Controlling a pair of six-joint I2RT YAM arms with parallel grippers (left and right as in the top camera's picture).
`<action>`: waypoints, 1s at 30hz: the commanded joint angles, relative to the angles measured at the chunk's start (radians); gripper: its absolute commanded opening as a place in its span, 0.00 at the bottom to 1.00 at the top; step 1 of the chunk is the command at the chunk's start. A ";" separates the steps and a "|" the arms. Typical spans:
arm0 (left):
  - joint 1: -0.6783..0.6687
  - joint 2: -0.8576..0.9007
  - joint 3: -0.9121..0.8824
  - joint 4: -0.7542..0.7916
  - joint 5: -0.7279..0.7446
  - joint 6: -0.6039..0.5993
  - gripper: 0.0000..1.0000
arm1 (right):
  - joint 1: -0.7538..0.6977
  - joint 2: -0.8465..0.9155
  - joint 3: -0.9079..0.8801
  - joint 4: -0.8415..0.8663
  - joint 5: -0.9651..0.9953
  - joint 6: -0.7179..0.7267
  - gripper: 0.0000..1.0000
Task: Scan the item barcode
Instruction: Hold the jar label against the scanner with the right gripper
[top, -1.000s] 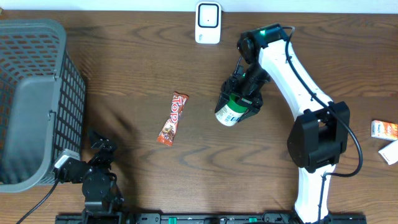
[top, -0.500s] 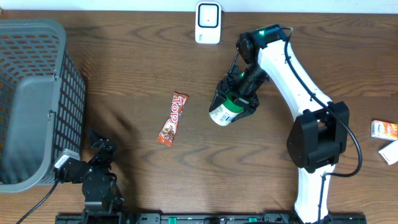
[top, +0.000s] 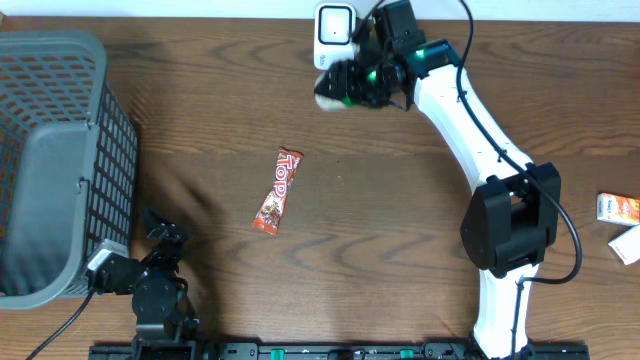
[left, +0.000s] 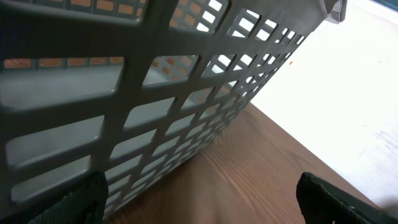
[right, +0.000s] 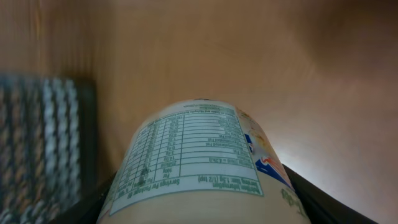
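White bottle (top: 335, 85) with a green label sits clamped in my right claw (top: 365, 78), upper centre of the frame, just beside the scanner (top: 335, 30). Grey mesh basket (top: 60, 170) fills the left, its floor showing. My left claw (top: 158, 238) rests beside it, fingers apart; a candy bar (top: 278, 190) lies mid-table

A: Bright and even from above; soft shadow right of the basket (top: 110, 130) on the table (top: 200, 120).
B: Smeared at the bottle (top: 335, 85), though.
A: Up close, sharp on the label (right: 186, 149), blurred behind, pale glare lower right.
B: From the left wrist: washed-out white at right, dimmer left.
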 joint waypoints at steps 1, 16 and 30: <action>0.003 -0.006 -0.018 -0.022 -0.016 0.002 0.97 | 0.003 0.007 0.016 0.092 0.205 0.016 0.47; 0.003 -0.006 -0.018 -0.022 -0.016 0.002 0.97 | -0.001 0.237 0.016 0.710 0.365 0.012 0.43; 0.003 -0.006 -0.018 -0.022 -0.016 0.002 0.97 | 0.002 0.272 0.016 0.927 0.563 -0.082 0.45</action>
